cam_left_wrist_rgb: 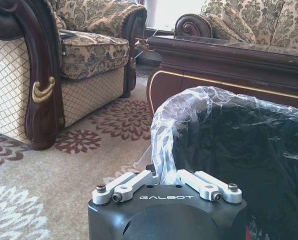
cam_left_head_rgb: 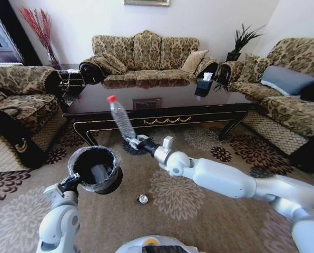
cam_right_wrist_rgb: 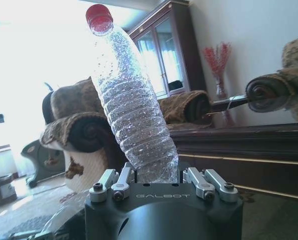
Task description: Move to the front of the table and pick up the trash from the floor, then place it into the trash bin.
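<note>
Clamped at the base in the right gripper (cam_left_head_rgb: 137, 141): clear bottle (cam_left_head_rgb: 121, 118), red cap up, raised before the table (cam_left_head_rgb: 209, 100); pinched at its bag rim by the left gripper (cam_left_head_rgb: 77, 181): trash bin (cam_left_head_rgb: 95, 168), lifted off the carpet; risk of slip, overshoot past the rim; silvery piece (cam_left_head_rgb: 142, 198) loose on the floor (cam_left_head_rgb: 199, 216).

The bottom of the bottle (cam_right_wrist_rgb: 134, 110) is hidden between the fingers of the right tool (cam_right_wrist_rgb: 159, 182), so its base cannot be seen. The left tool (cam_left_wrist_rgb: 166, 185) closes on the bag at the rim of the bin (cam_left_wrist_rgb: 229, 150), and its fingertips vanish under the plastic. The picture's edges cut off the far side and bottom of the bin in the left wrist view. On the carpet (cam_left_head_rgb: 209, 211), the small silvery piece (cam_left_head_rgb: 142, 198) is too small to identify. Something grey lies inside the bin, unclear what.
</note>
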### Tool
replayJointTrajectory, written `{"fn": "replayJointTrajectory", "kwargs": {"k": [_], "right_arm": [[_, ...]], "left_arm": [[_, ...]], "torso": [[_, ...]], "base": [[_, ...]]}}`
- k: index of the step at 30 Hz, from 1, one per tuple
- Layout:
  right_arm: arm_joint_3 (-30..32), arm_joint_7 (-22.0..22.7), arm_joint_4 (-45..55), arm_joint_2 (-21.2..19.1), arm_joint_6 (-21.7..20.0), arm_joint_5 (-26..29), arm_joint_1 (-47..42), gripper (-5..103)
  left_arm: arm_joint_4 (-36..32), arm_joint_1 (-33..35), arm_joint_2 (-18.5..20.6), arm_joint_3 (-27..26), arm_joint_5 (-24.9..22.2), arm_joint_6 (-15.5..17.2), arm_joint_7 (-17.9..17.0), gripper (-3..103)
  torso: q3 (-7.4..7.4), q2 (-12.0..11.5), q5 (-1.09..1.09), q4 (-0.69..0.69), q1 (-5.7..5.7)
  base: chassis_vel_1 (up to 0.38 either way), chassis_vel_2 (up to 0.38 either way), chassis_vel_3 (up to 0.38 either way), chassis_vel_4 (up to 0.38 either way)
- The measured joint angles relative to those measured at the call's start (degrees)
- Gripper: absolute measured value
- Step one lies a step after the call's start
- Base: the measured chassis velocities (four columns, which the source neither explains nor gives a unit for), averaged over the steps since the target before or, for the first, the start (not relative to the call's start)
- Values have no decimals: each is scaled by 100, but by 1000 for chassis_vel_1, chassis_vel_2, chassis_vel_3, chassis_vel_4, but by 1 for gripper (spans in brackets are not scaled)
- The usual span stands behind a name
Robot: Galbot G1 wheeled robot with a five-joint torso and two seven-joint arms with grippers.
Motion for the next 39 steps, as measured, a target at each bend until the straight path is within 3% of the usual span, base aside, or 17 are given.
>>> {"fn": "replayJointTrajectory", "kwargs": {"k": [6, 19, 25, 27, 31, 34, 39], "right_arm": [[-901, 15, -529, 484, 40, -476, 426, 37], [-1179, 62, -706, 1012, 64, -667, 447, 37], [-1203, 140, -693, 1055, 58, -692, 446, 34], [-1211, 144, -693, 1012, 58, -715, 437, 38], [-1213, 146, -692, 906, 76, -737, 397, 60], [-1212, 145, -667, 865, 93, -731, 381, 65], [-1205, 145, -616, 834, 101, -714, 376, 87]], "left_arm": [[49, -58, 37, -45, -24, -2, 4, 4], [114, -131, 83, -94, -91, 4, 3, 4], [135, -135, 80, -75, -89, 9, 2, 4], [136, -135, 79, -71, -89, 10, 2, 4], [135, -134, 84, -72, -87, 12, 2, 4], [131, -127, 86, -73, -86, 13, 2, 4], [108, -113, 87, -76, -83, 18, 1, 4]], "torso": [[0, 0, 0, 0, 0], [0, 0, 1, 0, 0], [0, 0, 0, 0, 0], [0, 0, 0, 0, 0], [0, 0, 1, -1, 0], [0, 0, 1, -1, 0], [0, 0, 1, 0, 0]], "base": [[0, 0, 0, 0], [0, 0, 0, 0], [0, 0, 0, 0], [0, 0, 0, 0], [0, 0, 0, 0], [0, 0, 0, 0], [0, 0, 0, 0]]}}
